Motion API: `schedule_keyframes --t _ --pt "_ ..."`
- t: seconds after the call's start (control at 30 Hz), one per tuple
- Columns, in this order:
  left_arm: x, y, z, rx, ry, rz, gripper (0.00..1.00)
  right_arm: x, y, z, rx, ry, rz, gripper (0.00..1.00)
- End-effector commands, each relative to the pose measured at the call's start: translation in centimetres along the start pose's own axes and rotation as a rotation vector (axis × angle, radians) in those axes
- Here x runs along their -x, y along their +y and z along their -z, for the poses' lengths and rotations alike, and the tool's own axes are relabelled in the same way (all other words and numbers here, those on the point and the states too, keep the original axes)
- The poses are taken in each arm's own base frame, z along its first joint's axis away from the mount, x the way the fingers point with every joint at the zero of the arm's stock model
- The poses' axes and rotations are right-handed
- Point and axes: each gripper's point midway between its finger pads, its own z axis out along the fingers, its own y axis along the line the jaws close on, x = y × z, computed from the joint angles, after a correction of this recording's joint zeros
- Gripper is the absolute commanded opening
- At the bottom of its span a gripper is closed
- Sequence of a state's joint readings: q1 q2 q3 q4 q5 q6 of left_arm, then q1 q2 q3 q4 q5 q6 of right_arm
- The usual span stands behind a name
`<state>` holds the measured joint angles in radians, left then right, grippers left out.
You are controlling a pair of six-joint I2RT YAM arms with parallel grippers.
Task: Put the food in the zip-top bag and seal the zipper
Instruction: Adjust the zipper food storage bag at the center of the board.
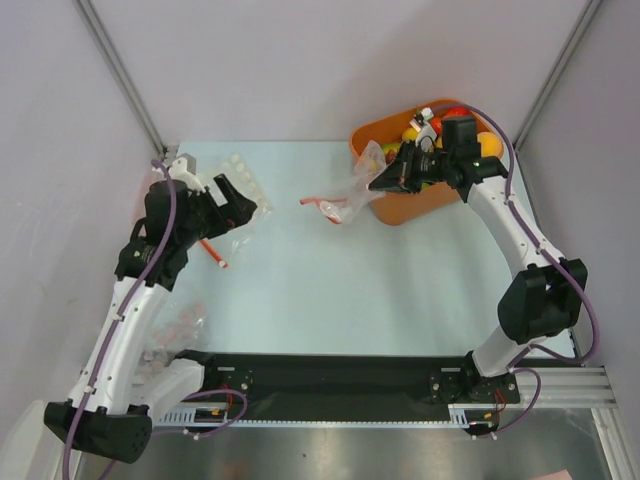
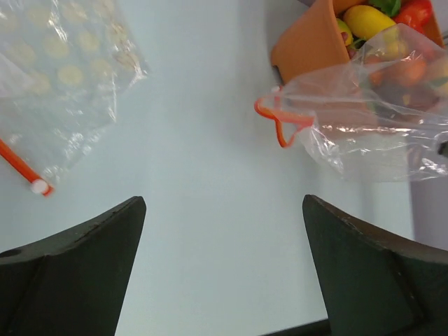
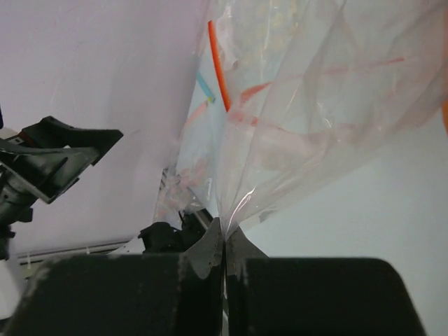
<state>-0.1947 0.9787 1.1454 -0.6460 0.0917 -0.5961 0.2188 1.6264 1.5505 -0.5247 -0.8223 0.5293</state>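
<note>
The clear crinkly zip-top bag (image 1: pixel 355 188) (image 2: pixel 371 126) (image 3: pixel 315 119) hangs against the left wall of the orange tub (image 1: pixel 400 208) (image 2: pixel 308 49). Its red-orange zipper (image 1: pixel 320 203) (image 2: pixel 280 122) (image 3: pixel 218 66) curls out to the left, unsealed. My right gripper (image 1: pixel 385 180) (image 3: pixel 225 227) is shut on a pinched fold of the bag's film. Food lies in the tub: a yellow mango (image 2: pixel 367 19), a red chili (image 2: pixel 416 10), and orange pieces (image 1: pixel 487 143). Blurred orange shapes show through the bag; I cannot tell whether they are inside it. My left gripper (image 1: pixel 238 205) (image 2: pixel 222 201) is open over bare table, holding nothing.
A second clear bag (image 1: pixel 245 180) (image 2: pixel 63 77) with a red strip (image 1: pixel 212 250) (image 2: pixel 21 168) lies under the left arm. Another crinkled bag (image 1: pixel 180 325) sits near the left arm's base. Grey walls and slanted metal posts enclose the table.
</note>
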Motion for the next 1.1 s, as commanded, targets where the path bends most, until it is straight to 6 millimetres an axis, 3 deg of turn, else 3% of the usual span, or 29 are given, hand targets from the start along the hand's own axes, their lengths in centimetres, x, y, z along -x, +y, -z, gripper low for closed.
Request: schedule_keyframes --t 0.0,0.13,0.23,0.27,0.33,0.37,0.63,0.7,0.77,0.9,1.07 --pt "2.0 0.7 -0.2 0.007 -0.135 -0.256 1.0 -0.8 3.1 1.2 0.099 0.078 -0.013 0.0" --pt "2.6 -0.2 -1.5 -0.063 -0.219 -0.444 1.0 -1.8 3.7 2.0 0.13 0.13 -0.064 0.0" --pt "1.5 -0.6 -2.8 -0.134 -0.221 -0.564 1.0 -1.9 3.9 2.9 0.129 0.132 -0.092 0.0" --pt "-0.1 -1.4 -3.3 -0.223 -0.18 -0.631 0.99 -1.9 4.1 3.2 0.13 0.129 -0.099 0.0" --pt "-0.9 -2.7 -3.9 -0.322 -0.185 -0.722 0.93 -1.8 4.2 3.6 0.143 0.133 -0.138 0.0" --pt "-2.3 -3.1 -4.2 -0.386 -0.157 -0.745 0.92 -1.7 4.3 3.9 0.148 0.126 -0.146 0.0" --pt "-5.8 -8.3 -2.9 -0.658 -0.194 -0.98 0.89 -0.1 5.0 4.9 0.121 0.055 -0.271 0.0" --pt "-6.4 -9.1 -2.4 -0.689 -0.194 -0.989 0.86 0.2 4.9 4.8 0.098 0.033 -0.339 0.0" --pt "-7.1 -9.4 -2.2 -0.725 -0.171 -0.953 0.76 0.1 4.8 4.7 0.088 0.021 -0.449 0.0" --pt "-7.7 -12.1 -0.6 -0.889 -0.193 -0.808 0.63 1.8 7.1 6.0 0.211 -0.133 -0.499 0.0" --pt "-7.5 -13.1 0.0 -0.942 -0.212 -0.693 0.54 2.4 8.2 6.4 0.272 -0.169 -0.496 0.0"
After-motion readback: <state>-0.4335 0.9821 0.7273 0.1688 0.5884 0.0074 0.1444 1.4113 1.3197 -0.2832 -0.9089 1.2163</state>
